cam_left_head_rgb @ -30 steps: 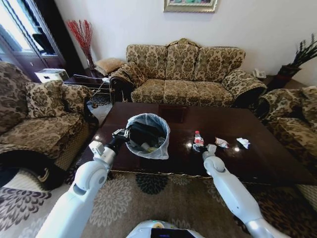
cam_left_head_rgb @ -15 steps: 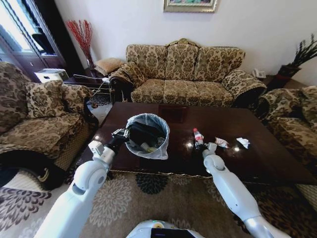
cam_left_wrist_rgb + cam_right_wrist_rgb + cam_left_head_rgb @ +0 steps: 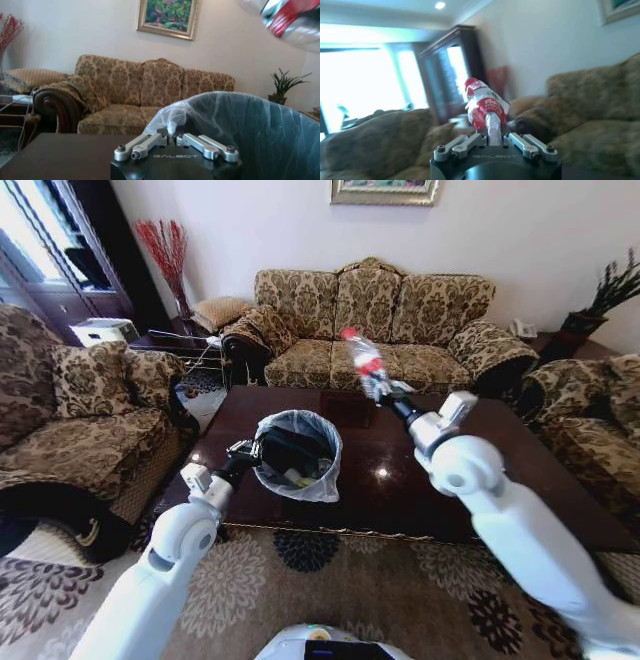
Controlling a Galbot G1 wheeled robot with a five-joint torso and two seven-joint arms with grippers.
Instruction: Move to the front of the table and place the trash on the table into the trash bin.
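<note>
My right gripper (image 3: 381,390) is raised high over the dark brown table (image 3: 370,500), shut on the small clear bottle (image 3: 361,357) with a red label. The bottle tilts up and away, beyond the far rim of the trash bin (image 3: 297,452). In the right wrist view the bottle (image 3: 484,108) stands between the closed fingers of that gripper (image 3: 490,141). The bin stands on the table with a pale bag over its rim and some trash (image 3: 303,476) inside. My left gripper (image 3: 246,451) is shut on the bag at the bin's left rim, seen close up (image 3: 172,139). The bottle (image 3: 286,18) hangs to the right of the bin (image 3: 260,127).
A patterned sofa (image 3: 380,330) stands behind the table and armchairs sit at the left (image 3: 80,410) and right (image 3: 590,410). A floral rug (image 3: 300,570) lies before the table's front edge. My raised right arm (image 3: 500,510) covers the table's right part.
My right gripper has lifted the bottle off the table and swung it up and back, to the right of and beyond the bin. The left arm and the bin have stayed put.
</note>
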